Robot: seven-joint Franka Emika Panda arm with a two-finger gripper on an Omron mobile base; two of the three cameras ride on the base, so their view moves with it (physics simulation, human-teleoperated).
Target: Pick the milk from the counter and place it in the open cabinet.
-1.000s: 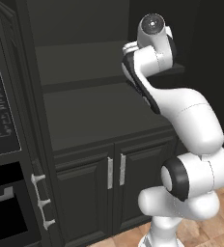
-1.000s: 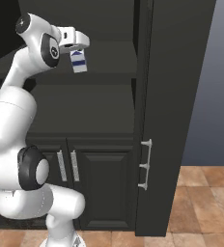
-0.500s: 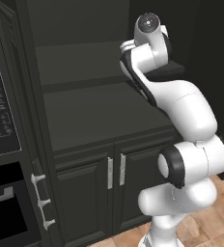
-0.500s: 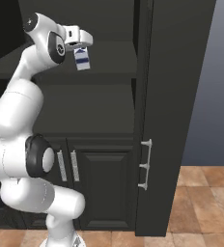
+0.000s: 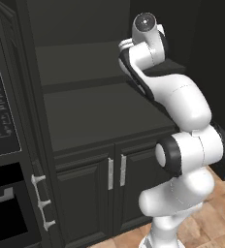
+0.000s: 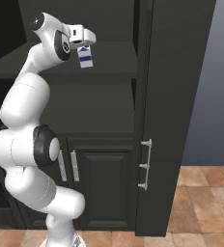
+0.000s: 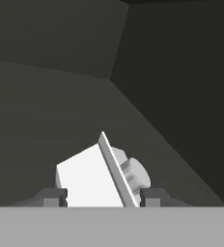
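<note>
- The hand (image 6: 86, 47) is up high at the open cabinet (image 6: 109, 96), and it has the milk (image 6: 85, 57) clamped between its two fingertips.
- From the right base view, the carton hangs below the hand, white with blue markings, held in the air above the upper shelf (image 6: 109, 60) and not touching it.
- In the hand view, the milk (image 7: 97, 176) sits tilted between the dark fingertips (image 7: 53, 197), its gabled top and round cap turned toward the camera.
- Beyond the carton there, the dark shelf floor and the cabinet's inner corner spread out.
- From the left base view, the white arm (image 5: 177, 97) rises in front of the cabinet, its top links reaching in over the upper shelf (image 5: 85, 60).
- Below, the two panelled doors (image 5: 104, 193) with silver handles stand shut.
- At left, the oven column (image 5: 8, 145) shows its control panel.
</note>
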